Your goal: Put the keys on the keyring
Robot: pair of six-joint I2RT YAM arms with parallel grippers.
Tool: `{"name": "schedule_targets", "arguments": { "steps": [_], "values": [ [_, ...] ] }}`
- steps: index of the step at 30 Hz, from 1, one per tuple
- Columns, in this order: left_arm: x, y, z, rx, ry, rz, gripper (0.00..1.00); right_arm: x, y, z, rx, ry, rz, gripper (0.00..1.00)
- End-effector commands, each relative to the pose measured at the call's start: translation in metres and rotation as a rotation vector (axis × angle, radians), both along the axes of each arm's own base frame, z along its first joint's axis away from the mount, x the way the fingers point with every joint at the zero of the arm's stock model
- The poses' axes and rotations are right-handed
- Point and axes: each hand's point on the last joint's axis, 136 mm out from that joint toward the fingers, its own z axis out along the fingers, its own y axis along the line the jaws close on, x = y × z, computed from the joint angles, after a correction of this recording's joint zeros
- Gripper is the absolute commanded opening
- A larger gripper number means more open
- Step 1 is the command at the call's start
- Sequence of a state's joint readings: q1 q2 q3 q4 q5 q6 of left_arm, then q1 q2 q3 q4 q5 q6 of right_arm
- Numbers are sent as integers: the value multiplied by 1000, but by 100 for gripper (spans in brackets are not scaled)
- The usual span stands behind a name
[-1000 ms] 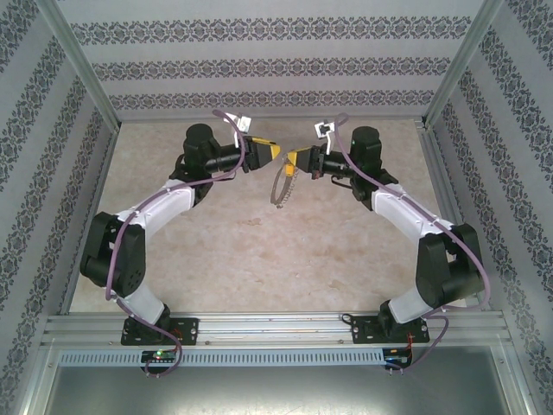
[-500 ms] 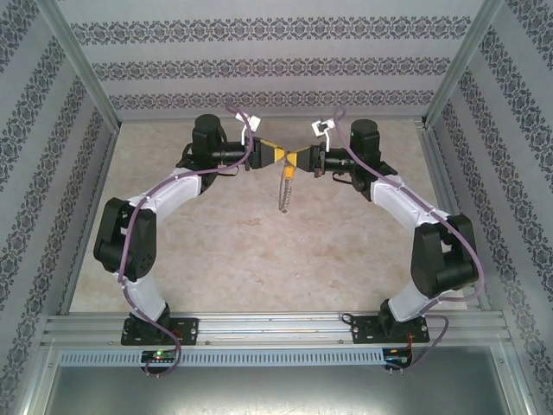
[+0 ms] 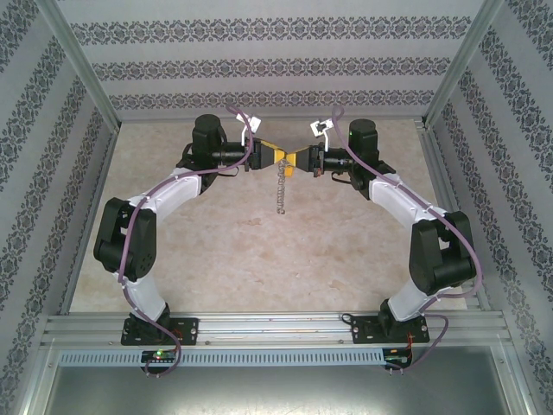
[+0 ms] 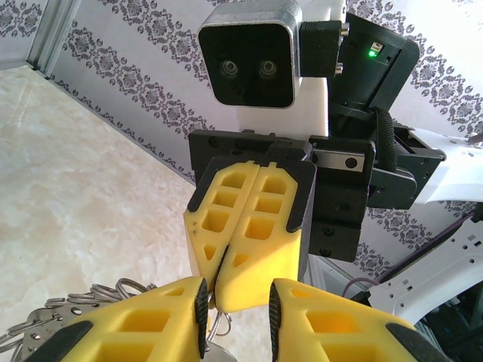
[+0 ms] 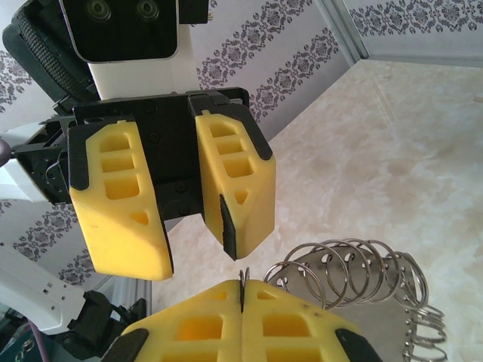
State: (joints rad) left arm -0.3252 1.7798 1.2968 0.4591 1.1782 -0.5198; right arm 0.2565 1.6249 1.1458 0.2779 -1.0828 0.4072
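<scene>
The keyring [image 3: 279, 192] hangs edge-on from my right gripper [image 3: 298, 159], high over the table. In the right wrist view it is a grey metal piece [image 5: 340, 268] carrying several wire loops. My right gripper [image 5: 243, 290] is shut on one thin loop at its fingertips. My left gripper [image 3: 278, 157] faces it tip to tip. Its jaws are open, with the right gripper's closed fingertips just in front of them. One left pad [image 4: 201, 305] lies against the small loops below those tips. The keys are hidden.
The beige table [image 3: 225, 251] lies well below both grippers. Patterned walls and metal frame posts [image 3: 82, 73] close in the back and sides. Both arms reach to the far middle, their wrists close together.
My left gripper has edged closer to the right one, and its jaws have narrowed. The keyring has turned from a tilted oval to hanging straight, edge-on.
</scene>
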Motion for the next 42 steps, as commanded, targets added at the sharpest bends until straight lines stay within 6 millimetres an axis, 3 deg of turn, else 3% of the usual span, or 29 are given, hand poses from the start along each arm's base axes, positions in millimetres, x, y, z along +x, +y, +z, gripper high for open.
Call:
{"name": "schedule_targets", "arguments": {
  "steps": [1,34,42],
  "values": [
    [1,1,-2,2,-6,-13,29,0,-4,20,20,-96,17,0],
    [-6,-12,-22,35,21,-37,34,-6,-6,25,30,-102,3,0],
    [-11,-19,-18,24,7,-60,20,-4,-4,24,29,-99,1,0]
  ]
}}
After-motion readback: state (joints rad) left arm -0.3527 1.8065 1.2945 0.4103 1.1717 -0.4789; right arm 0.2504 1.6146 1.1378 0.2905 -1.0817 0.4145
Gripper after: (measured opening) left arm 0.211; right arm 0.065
